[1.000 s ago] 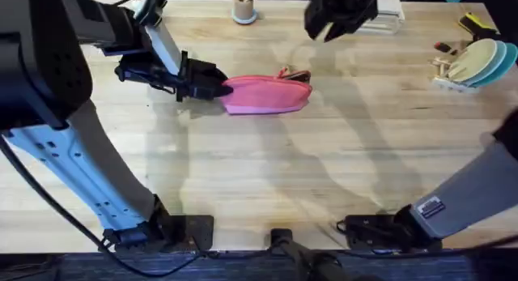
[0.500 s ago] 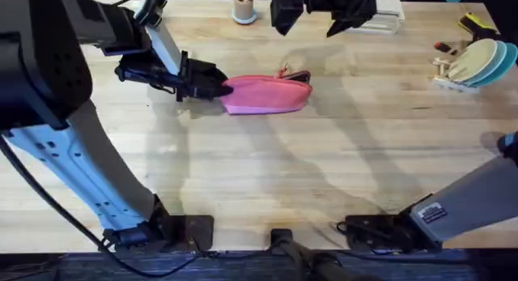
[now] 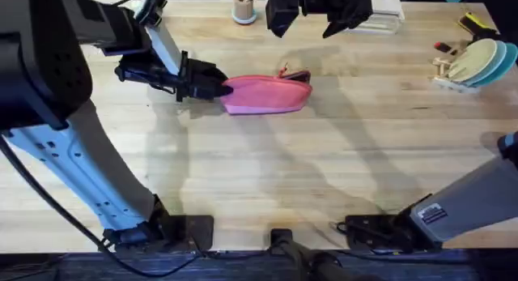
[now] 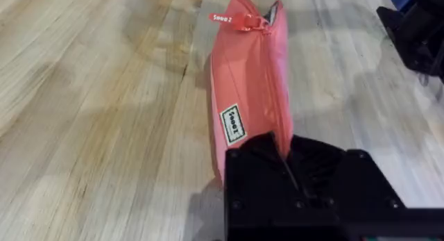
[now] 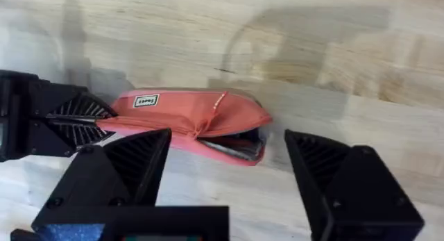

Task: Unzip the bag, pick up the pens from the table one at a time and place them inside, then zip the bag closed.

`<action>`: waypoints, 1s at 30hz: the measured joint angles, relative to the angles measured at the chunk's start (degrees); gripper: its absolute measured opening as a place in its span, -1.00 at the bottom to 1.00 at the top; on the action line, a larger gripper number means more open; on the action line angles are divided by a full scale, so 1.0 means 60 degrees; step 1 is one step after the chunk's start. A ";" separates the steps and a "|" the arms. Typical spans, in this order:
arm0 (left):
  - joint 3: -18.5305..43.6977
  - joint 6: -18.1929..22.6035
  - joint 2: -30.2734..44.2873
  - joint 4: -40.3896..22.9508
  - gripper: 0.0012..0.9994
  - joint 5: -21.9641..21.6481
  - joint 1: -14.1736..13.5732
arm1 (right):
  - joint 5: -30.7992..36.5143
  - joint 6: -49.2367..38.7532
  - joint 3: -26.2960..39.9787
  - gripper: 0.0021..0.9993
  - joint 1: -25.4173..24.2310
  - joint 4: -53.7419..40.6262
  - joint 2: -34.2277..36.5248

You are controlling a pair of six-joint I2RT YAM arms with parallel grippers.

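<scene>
Bag lying on the table, toward the far side and left of centre, long axis running left to right. Pink fabric, small white label on one side. Zipper mostly drawn along the top, with a short stretch at the right end gaping and showing dark lining inside; pink pull tab sitting near that opening.

Left gripper reaching in from the left at table height, jaws closed on the left end of the bag, pinching the fabric at the zipper seam. Seen from the left wrist, black fingers clamped over the near end of the bag, the rest of it stretching away along the wood.

Right gripper raised above the far edge of the table, beyond the bag and slightly to its right, jaws spread wide and holding nothing. Seen from the right wrist, fingers well apart with the open end of the bag between them, far below, not touching.

Cup standing at the far edge. Rack of plates at the far right.
</scene>
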 joint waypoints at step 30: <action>0.0000 0.0000 0.0000 0.0000 -0.92 0.0000 0.0000 | 0.0004 0.2416 0.0000 1.00 0.0732 -0.0126 0.1043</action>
